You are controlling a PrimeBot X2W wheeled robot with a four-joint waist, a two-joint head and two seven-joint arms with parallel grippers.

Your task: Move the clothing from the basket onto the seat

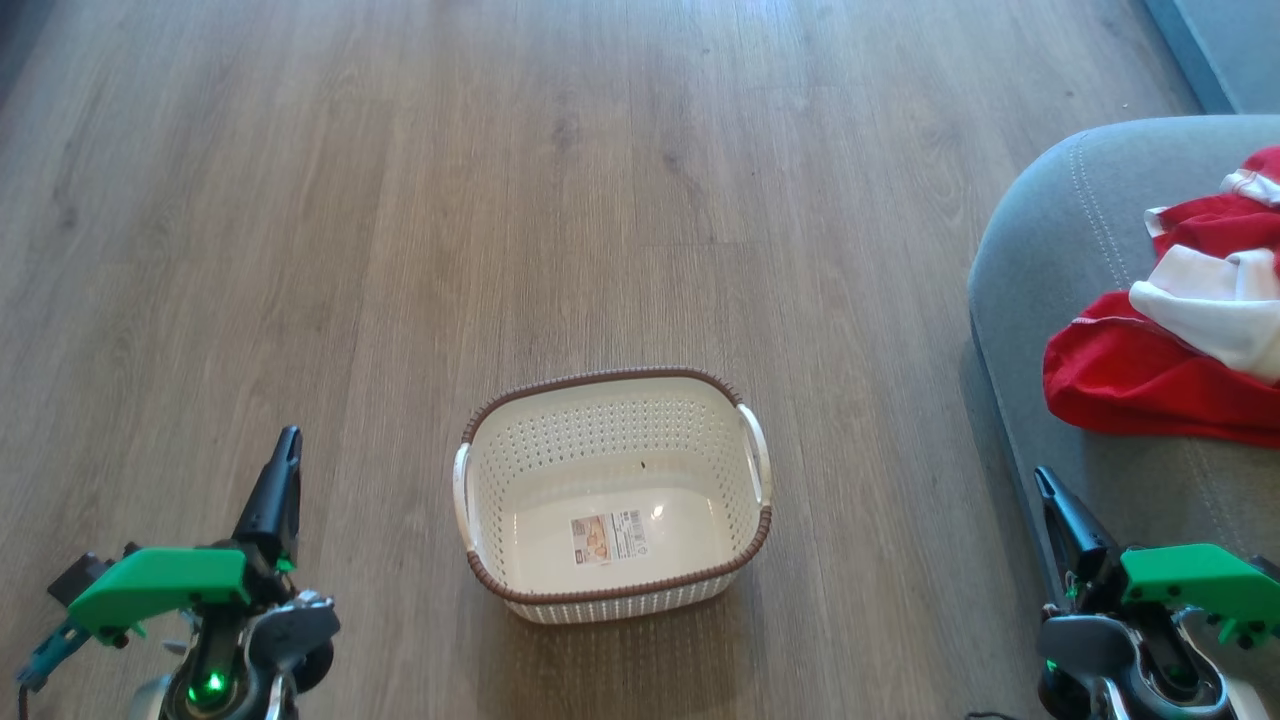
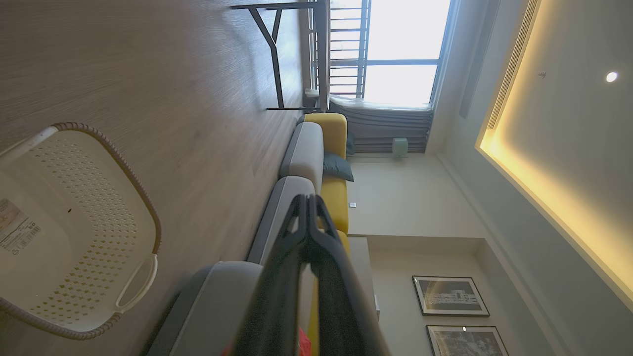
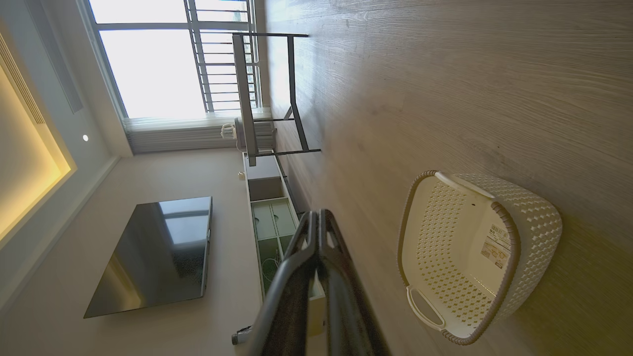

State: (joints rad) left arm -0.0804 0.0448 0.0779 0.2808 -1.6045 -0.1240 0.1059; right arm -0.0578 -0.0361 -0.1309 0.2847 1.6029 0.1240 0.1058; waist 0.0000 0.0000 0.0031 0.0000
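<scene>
The left claw (image 1: 287,455) sits low on the left, its two dark fingers pressed together, holding nothing. The right claw (image 1: 1048,492) sits low on the right, pinched together too and bare, near the edge of the big grey-blue cloth seat (image 1: 1060,230). Between the claws, on the brown wood floor (image 1: 600,180), stands the small cream plastic basket with holes and a brown rim (image 1: 610,425). The soft red and white clothing (image 1: 1130,370) lies heaped on the seat, past the right claw and apart from it. Far off stand a thin dark-legged table (image 3: 246,99) and a bright window (image 3: 153,59).
</scene>
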